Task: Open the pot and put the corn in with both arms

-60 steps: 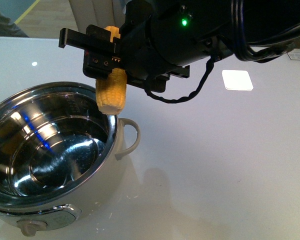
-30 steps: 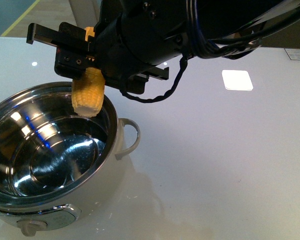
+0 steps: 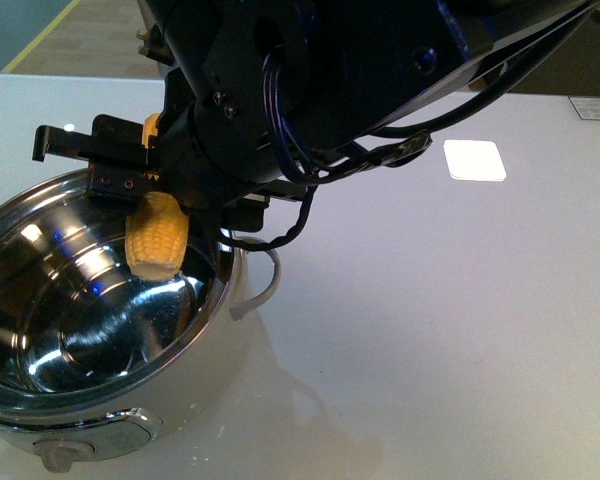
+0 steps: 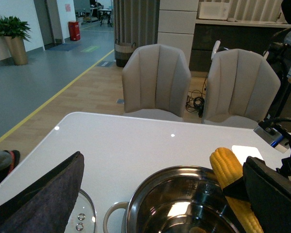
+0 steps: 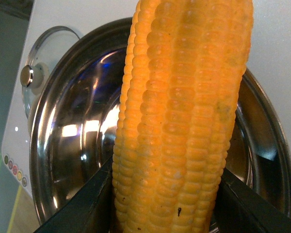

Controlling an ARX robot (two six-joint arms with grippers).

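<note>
The pot (image 3: 216,296) stands open at the lower left of the front view, its shiny steel inside bare. My right gripper (image 3: 140,165) is shut on the corn (image 3: 157,238) and holds it nearly upright, its lower end hanging just inside the pot's far rim. The right wrist view is filled by the corn (image 5: 179,121) clamped in the right gripper (image 5: 169,213), with the pot's bowl (image 5: 72,131) behind it. My left gripper (image 4: 155,204) is open and is held up and back from the pot (image 4: 136,204), and the corn (image 4: 228,170) shows by its right finger.
A glass lid (image 4: 82,213) with a knob (image 5: 26,75) lies on the white table beside the pot. The pot's side handle (image 3: 270,275) and front control knob (image 3: 60,455) face me. Two grey chairs (image 4: 155,77) stand beyond the table's far edge.
My right arm has carried the corn leftward and down, from above the pot's right rim to just inside the pot's opening. The pot has not moved.
</note>
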